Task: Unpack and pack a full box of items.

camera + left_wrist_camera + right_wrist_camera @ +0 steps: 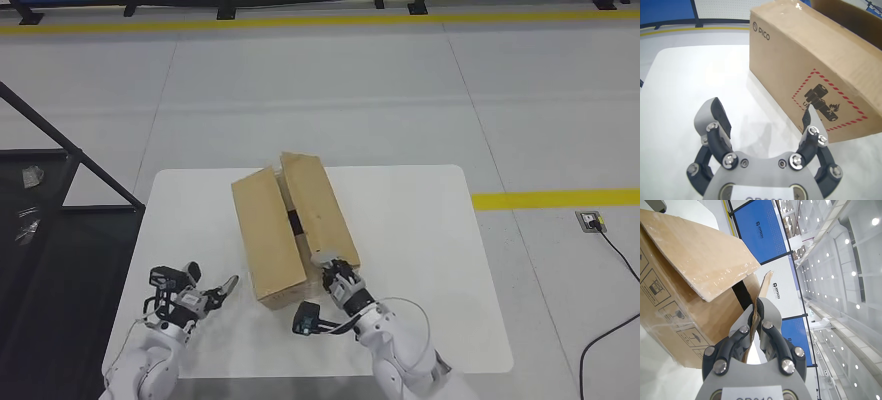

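Observation:
A long brown cardboard box point(270, 235) lies in the middle of the white table point(420, 220), its two top flaps partly raised with a dark gap between them. My right gripper point(335, 268) is at the box's near end, shut on the edge of the right flap point(763, 286), which it pinches between its fingers. The other flap point(702, 262) leans beside it. My left gripper point(212, 283) stands open just above the table, near the box's front left corner. In the left wrist view the box side point(800, 75) with a red-bordered label lies just past that gripper point(764, 108).
A black metal frame point(60, 160) and dark floor area lie beside the table's left edge. Yellow floor lines run behind and to the right. Bare tabletop stretches to the right of the box and at its far end.

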You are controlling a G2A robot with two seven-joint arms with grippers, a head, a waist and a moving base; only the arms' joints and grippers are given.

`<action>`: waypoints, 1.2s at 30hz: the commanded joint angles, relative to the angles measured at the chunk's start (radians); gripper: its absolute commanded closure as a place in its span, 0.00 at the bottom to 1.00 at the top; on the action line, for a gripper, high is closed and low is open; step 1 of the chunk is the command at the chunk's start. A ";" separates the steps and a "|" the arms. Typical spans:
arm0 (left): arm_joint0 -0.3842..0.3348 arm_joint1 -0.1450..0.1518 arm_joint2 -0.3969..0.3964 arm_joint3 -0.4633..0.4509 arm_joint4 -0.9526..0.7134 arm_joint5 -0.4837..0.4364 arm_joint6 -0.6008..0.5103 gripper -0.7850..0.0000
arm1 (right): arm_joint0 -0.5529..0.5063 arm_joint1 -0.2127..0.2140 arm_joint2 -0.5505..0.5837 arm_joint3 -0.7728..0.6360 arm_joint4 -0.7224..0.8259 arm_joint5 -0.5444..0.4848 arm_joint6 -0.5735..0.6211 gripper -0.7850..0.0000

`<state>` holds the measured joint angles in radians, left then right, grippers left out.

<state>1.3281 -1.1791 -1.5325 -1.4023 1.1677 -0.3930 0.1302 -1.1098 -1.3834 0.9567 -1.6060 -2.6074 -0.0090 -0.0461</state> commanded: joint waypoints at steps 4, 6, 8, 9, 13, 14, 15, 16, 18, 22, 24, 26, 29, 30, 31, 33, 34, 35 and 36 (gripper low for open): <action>0.013 0.001 0.020 -0.015 0.036 -0.024 0.011 0.00 | -0.021 0.007 0.008 -0.020 -0.030 -0.014 -0.044 1.00; 0.019 0.002 0.025 -0.020 0.051 -0.034 0.017 0.00 | -0.029 0.009 0.010 -0.027 -0.030 -0.022 -0.076 1.00; 0.024 0.004 0.028 -0.023 0.061 -0.045 0.020 0.00 | -0.038 0.013 0.014 -0.032 -0.036 -0.025 -0.100 1.00; 0.027 0.004 0.028 -0.024 0.066 -0.047 0.021 0.00 | -0.043 0.014 0.016 -0.034 -0.039 -0.025 -0.106 1.00; 0.036 0.008 0.029 -0.025 0.092 -0.063 0.024 0.00 | -0.058 0.017 0.022 -0.042 -0.046 -0.024 -0.123 1.00; 0.038 0.008 0.029 -0.025 0.096 -0.064 0.025 0.00 | -0.061 0.017 0.023 -0.042 -0.045 -0.024 -0.120 1.00; 0.040 0.008 0.030 -0.024 0.099 -0.063 0.027 0.00 | -0.063 0.017 0.024 -0.044 -0.045 -0.025 -0.116 0.78; 0.041 0.009 0.033 -0.024 0.103 -0.064 0.028 0.00 | -0.065 0.017 0.024 -0.046 -0.042 -0.026 -0.112 0.00; 0.042 0.009 0.038 -0.026 0.109 -0.064 0.030 0.00 | -0.068 0.016 0.026 -0.048 -0.037 -0.024 -0.104 0.00; 0.046 0.010 0.048 -0.037 0.123 -0.070 0.033 0.00 | -0.078 0.018 0.033 -0.059 -0.034 -0.022 -0.106 0.00; 0.049 0.010 0.052 -0.044 0.135 -0.076 0.033 0.00 | -0.088 0.020 0.040 -0.071 -0.031 -0.025 -0.117 0.00; 0.052 0.012 0.057 -0.050 0.147 -0.084 0.034 0.00 | -0.101 0.024 0.049 -0.085 -0.021 -0.029 -0.144 0.00; 0.057 0.013 0.061 -0.061 0.158 -0.093 0.036 0.00 | -0.126 0.032 0.071 -0.112 0.004 -0.033 -0.216 0.00; 0.059 0.014 0.063 -0.064 0.160 -0.095 0.035 0.00 | -0.137 0.036 0.082 -0.122 0.020 -0.029 -0.246 0.00; 0.059 0.014 0.065 -0.068 0.162 -0.096 0.033 0.00 | -0.148 0.039 0.093 -0.132 0.036 -0.023 -0.281 0.00; 0.057 0.013 0.071 -0.072 0.158 -0.096 0.026 0.00 | -0.171 0.047 0.117 -0.148 0.053 -0.017 -0.343 0.00; 0.054 0.013 0.076 -0.074 0.156 -0.095 0.021 0.00 | -0.182 0.051 0.128 -0.156 0.058 -0.015 -0.365 0.00; 0.051 0.012 0.081 -0.076 0.155 -0.094 0.017 0.00 | -0.193 0.054 0.136 -0.165 0.063 -0.013 -0.386 0.00; 0.048 0.011 0.086 -0.078 0.153 -0.091 0.014 0.00 | -0.202 0.057 0.144 -0.172 0.071 -0.012 -0.406 0.00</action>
<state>1.3794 -1.1668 -1.4524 -1.4785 1.3230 -0.4867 0.1476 -1.3024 -1.3294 1.0926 -1.7708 -2.5432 -0.0221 -0.4304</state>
